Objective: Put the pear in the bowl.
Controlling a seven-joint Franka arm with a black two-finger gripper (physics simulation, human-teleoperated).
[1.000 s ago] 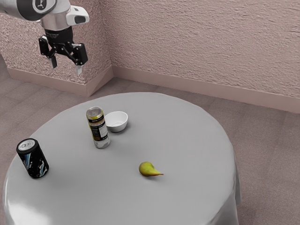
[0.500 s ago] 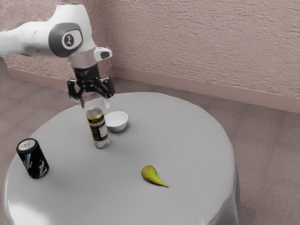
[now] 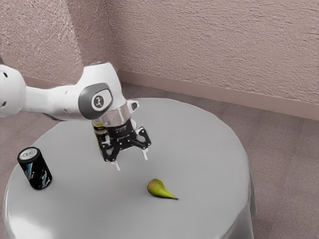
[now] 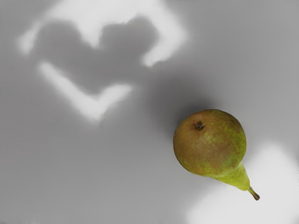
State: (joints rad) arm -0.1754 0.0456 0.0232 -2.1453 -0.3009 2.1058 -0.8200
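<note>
Above a round, grey-covered table [image 3: 204, 149], my pincer [image 3: 132, 161] hangs with its two fingertips spread wide and nothing between them. A green-and-brown pear [image 3: 157, 188] lies on its side on the table, lower than the pincer and toward the exterior view's right, its narrow end pointing away from me. Reaching it is, I judge, the step in hand. To do it well, I should move across until the fat, rounded end sits midway between my fingertips, then come straight down. They should close across the fruit's width, not along its length; the neck tapers and could slip out. A fingertip landing on top might roll it, so both should straddle it before a gentle, even squeeze. Partly behind my arm [image 3: 60, 103] stands a yellow-and-black can [image 3: 99, 132]; a black can [image 3: 36, 170] stands well apart from the pear.
</note>
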